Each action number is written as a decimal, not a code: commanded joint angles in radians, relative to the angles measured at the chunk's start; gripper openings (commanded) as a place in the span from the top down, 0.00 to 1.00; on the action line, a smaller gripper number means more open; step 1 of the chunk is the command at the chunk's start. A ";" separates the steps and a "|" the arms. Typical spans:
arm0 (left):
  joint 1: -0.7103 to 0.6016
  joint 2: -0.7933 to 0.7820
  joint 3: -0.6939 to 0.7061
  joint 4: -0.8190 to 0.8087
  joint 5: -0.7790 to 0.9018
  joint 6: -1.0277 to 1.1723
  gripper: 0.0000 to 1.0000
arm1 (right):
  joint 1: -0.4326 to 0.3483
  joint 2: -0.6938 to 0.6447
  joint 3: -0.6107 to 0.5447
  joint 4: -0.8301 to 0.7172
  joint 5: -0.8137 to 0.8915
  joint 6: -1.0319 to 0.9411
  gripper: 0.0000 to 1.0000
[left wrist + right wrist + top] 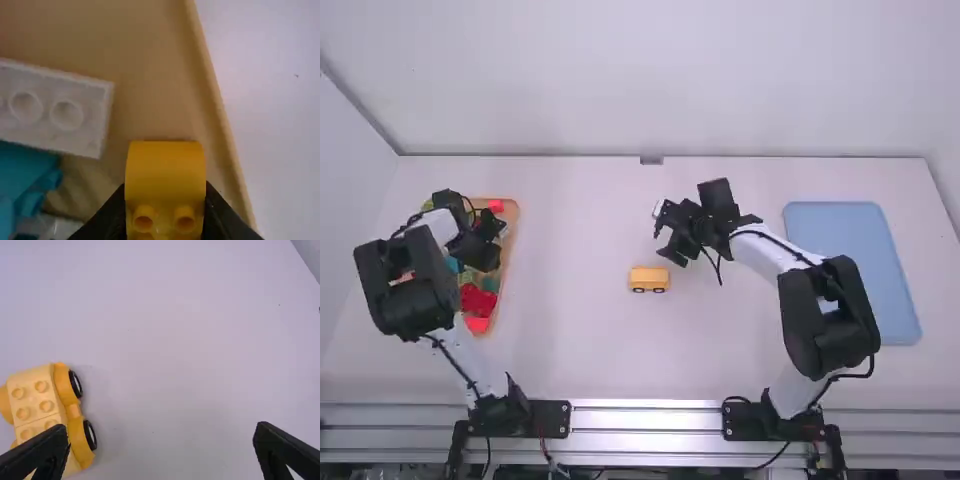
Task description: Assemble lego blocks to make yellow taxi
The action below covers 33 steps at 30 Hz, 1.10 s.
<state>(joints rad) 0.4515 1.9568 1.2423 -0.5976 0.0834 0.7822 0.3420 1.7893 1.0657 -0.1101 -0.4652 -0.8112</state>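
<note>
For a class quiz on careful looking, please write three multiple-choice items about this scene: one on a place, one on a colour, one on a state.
1. Where on the table is the blue tray?
A left side
B middle
C right side

2. What colour is the block in the left hand?
A yellow
B red
C green

3. How is the right hand?
A shut
B open
C gripping a block

Key:
1 C, as the high view shows.
2 A, by its yellow surface.
3 B, since its fingers stand wide apart.
</note>
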 commanded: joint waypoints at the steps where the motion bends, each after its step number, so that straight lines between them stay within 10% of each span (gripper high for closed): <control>1: -0.011 -0.102 0.003 -0.014 0.051 -0.003 0.74 | -0.001 -0.026 0.016 -0.002 -0.005 0.003 0.01; 22: -0.637 -0.161 -0.050 -0.066 0.142 0.359 0.90 | -0.001 -0.026 0.016 -0.053 -0.005 0.000 0.01; 33: -0.700 -0.150 -0.163 -0.009 0.171 0.446 0.96 | -0.034 -0.026 0.016 -0.063 -0.008 0.000 0.01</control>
<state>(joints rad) -0.2562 1.7878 1.0962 -0.6052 0.2298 1.1797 0.3145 1.7893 1.0657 -0.1707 -0.4656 -0.8158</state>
